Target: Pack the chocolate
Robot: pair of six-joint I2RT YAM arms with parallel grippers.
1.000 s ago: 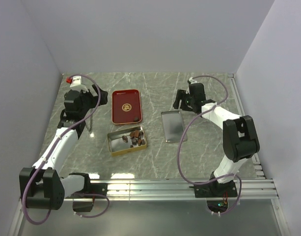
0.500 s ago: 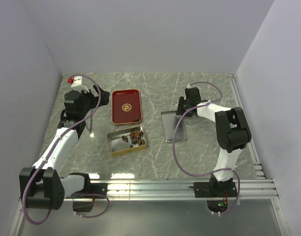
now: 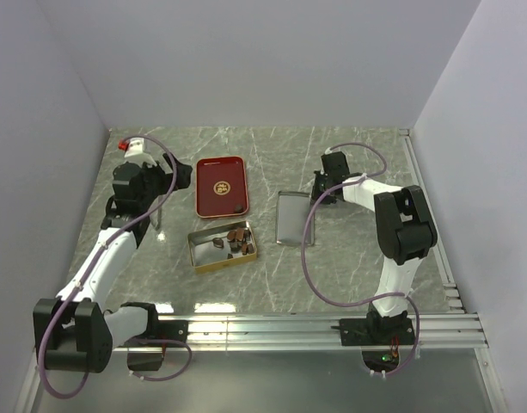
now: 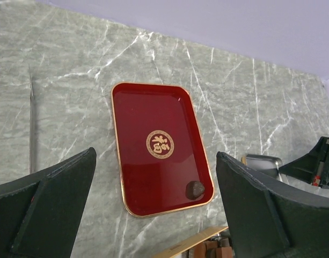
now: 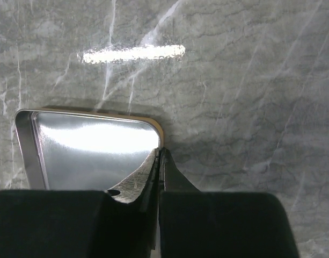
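Observation:
One dark chocolate lies in the near right corner of the red tray, also seen from above as a chocolate on the tray. Several more brown pieces sit in the gold tin. My left gripper hangs open above the tray, and in the top view that gripper is at the tray's left. My right gripper is shut on the right rim of the silver lid. Seen from above, the lid is right of the tin, with my right gripper at its far right corner.
A thin grey rod lies on the marble left of the tray. White walls close in the table at the back and on both sides. An aluminium rail runs along the near edge.
My right gripper has come down to the lid's far right corner and shut on its rim. The lid has shifted left and turned. The left arm has barely moved.

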